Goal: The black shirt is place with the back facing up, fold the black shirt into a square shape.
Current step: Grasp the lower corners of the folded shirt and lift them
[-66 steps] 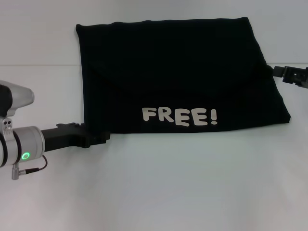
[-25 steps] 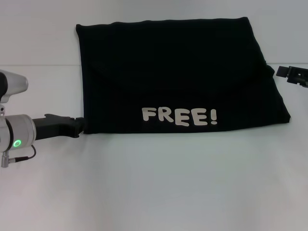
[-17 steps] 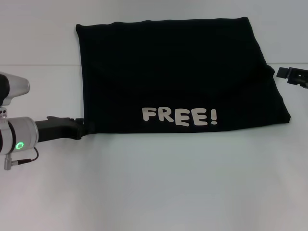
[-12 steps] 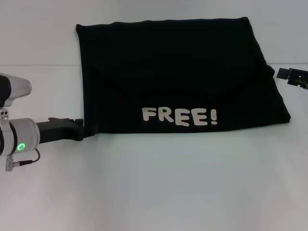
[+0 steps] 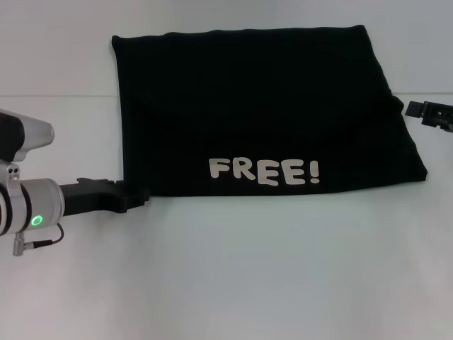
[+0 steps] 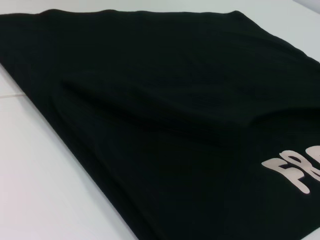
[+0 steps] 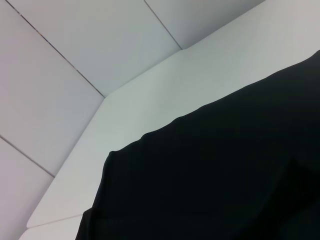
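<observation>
black shirt [image 5: 262,113] folded flat, "FREE!" up | left gripper [image 5: 140,199] at near-left corner, grip state untellable | right gripper [image 5: 417,110] just off right edge, untellable | advice: pinch all layers before lifting

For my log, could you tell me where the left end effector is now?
In the head view, the left end effector sits at the shirt's near-left corner, on the table.

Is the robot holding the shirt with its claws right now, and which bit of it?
Cannot be told. The left gripper sits at the near-left corner of the black shirt, its grip hidden. The right gripper is apart, holding nothing.
</observation>
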